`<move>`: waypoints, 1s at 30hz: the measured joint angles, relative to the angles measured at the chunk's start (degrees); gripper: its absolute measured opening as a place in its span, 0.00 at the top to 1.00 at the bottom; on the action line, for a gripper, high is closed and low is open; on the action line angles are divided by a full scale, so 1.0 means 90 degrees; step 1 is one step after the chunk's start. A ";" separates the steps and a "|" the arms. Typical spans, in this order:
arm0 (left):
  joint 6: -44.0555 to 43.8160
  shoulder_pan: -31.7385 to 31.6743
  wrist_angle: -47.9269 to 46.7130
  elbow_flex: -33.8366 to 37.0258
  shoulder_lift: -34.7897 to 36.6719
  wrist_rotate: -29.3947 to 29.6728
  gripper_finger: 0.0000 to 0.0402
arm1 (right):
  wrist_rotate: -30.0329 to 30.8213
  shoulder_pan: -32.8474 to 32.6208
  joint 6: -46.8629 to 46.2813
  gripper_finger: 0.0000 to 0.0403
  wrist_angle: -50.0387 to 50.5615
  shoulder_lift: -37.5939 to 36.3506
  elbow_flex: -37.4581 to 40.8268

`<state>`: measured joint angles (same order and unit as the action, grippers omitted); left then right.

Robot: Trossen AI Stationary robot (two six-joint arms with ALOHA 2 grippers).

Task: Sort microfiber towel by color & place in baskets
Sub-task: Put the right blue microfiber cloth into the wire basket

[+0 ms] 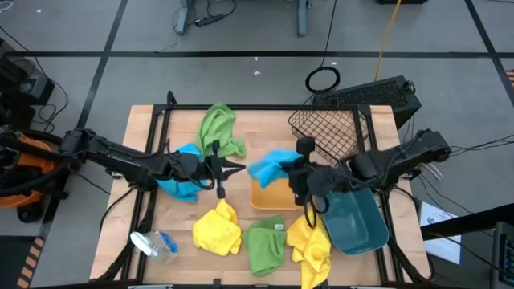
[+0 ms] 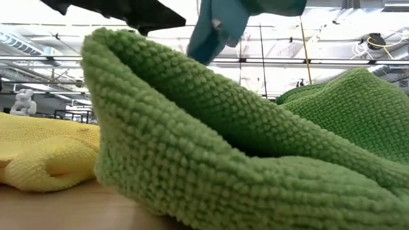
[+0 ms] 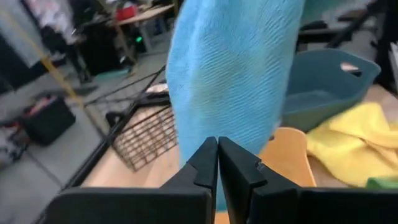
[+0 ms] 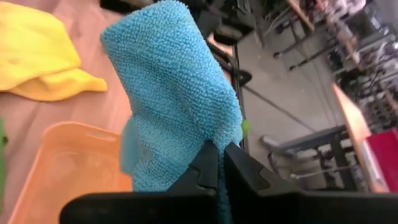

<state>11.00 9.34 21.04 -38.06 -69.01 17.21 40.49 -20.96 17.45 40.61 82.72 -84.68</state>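
A blue microfiber towel (image 1: 271, 166) hangs at the centre of the high view, clamped between the closed fingers of the right gripper (image 1: 298, 175) and suspended above the left edge of the orange bin (image 1: 269, 196). In the right wrist view the blue towel (image 4: 174, 93) rises from the shut jaws with the orange bin (image 4: 62, 171) below it at lower left. The teal bin (image 1: 357, 221) sits just right of the orange bin, and the black wire basket (image 1: 329, 128) stands tilted at upper right of the table (image 1: 144, 128). The left gripper (image 1: 233, 168) hovers left of centre, jaws shut and holding nothing, pointing toward the hanging towel. A second blue towel (image 1: 181, 183) lies under the left arm. A green towel (image 1: 218, 128) lies at upper centre; a yellow towel (image 1: 218, 229), another green towel (image 1: 265, 241) and another yellow towel (image 1: 312, 245) lie along the lower edge. A clear bottle (image 1: 154, 244) lies at lower left.
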 joint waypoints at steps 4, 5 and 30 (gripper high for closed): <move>0.0882 0.0054 0.0174 0.0000 -0.0376 -0.0060 0.94 | 0.0173 -0.0428 0.0000 0.99 0.0045 0.0015 0.0000; 0.1047 0.0058 0.0283 0.0000 -0.0473 -0.0058 0.94 | 0.0175 -0.0485 -0.0010 0.99 0.0042 0.0037 0.0000; 0.2393 0.0419 0.2868 -0.1056 -0.2031 0.0884 0.06 | 0.0503 -0.0001 -0.1557 0.98 -0.0313 0.0120 0.0029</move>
<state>32.53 13.12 46.85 -47.57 -87.29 25.16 45.01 -20.97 3.44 37.80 83.80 -84.42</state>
